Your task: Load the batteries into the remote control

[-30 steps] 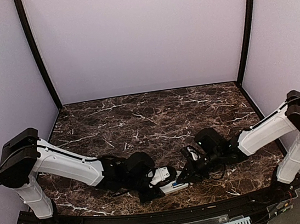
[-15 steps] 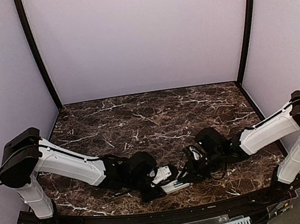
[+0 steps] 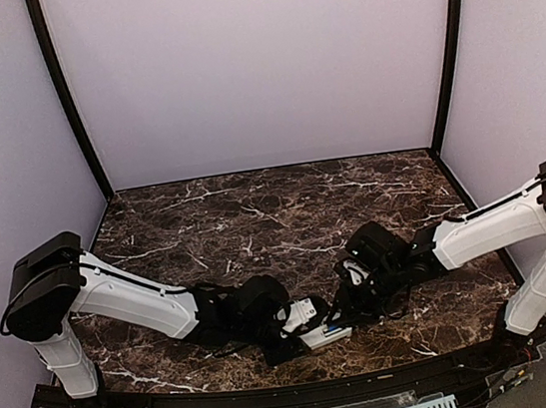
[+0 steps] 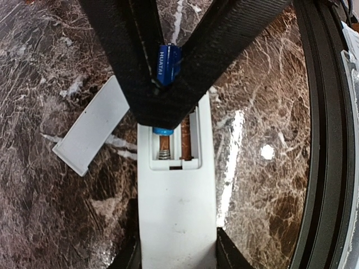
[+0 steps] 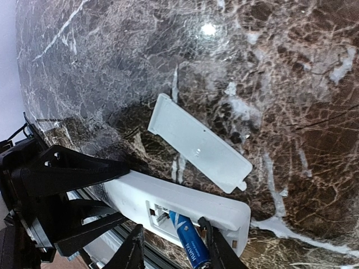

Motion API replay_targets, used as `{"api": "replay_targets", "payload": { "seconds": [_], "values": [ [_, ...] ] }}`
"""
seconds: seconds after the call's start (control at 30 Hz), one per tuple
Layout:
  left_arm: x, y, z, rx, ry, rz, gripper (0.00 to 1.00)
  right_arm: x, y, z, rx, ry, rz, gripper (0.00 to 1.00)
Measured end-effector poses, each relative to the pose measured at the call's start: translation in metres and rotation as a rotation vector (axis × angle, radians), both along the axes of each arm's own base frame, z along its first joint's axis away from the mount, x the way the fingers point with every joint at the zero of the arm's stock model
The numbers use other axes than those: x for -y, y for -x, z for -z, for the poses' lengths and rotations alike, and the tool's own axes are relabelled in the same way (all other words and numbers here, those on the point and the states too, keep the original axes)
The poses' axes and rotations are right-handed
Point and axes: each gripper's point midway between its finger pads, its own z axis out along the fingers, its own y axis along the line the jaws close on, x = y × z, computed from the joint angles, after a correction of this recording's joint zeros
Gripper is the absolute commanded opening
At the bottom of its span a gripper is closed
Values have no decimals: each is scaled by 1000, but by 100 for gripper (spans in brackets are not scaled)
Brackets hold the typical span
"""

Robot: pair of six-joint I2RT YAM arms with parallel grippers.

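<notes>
**Left gripper** (image 4: 178,253): its fingers (image 4: 130,255) press against the two long sides of the remote control (image 4: 176,207) and clamp it between them. The unit is near the front edge of the marble table (image 3: 284,213). Whether its underside rests on the surface cannot be told.

**Remote control:** back face up. The battery recess (image 4: 174,143) is uncovered, at the end away from the left gripper.

**Battery slots**: one slot of the recess is empty.

**Blue battery** (image 5: 190,244): tilted. Its lower end sits in the other slot, just beside the spring (image 4: 162,150). Its upper end stands clear of the recess.

**Right gripper** (image 5: 171,252): positioned over the recess, with its fingers (image 5: 217,246) spread to either side of the blue battery. One finger is against the battery. A gap shows between the battery and the other finger (clearest from the right wrist camera), so the battery is not pinched.

**Battery cover** (image 5: 199,143): a separate white panel lying flat on the table, just beside the remote control and angled away from it.
</notes>
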Motion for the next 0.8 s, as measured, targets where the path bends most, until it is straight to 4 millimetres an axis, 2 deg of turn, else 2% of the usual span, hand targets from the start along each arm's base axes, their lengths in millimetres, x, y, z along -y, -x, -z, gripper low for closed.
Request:
{"api": "replay_targets", "payload": {
  "seconds": [0.57, 0.8],
  "values": [
    [5, -1, 0, 4, 19, 7, 0, 19, -10, -3, 54, 167, -14, 39],
    [6, 0, 0, 3, 20, 9, 0, 24, -11, -3, 67, 203, -17, 28]
  ]
}}
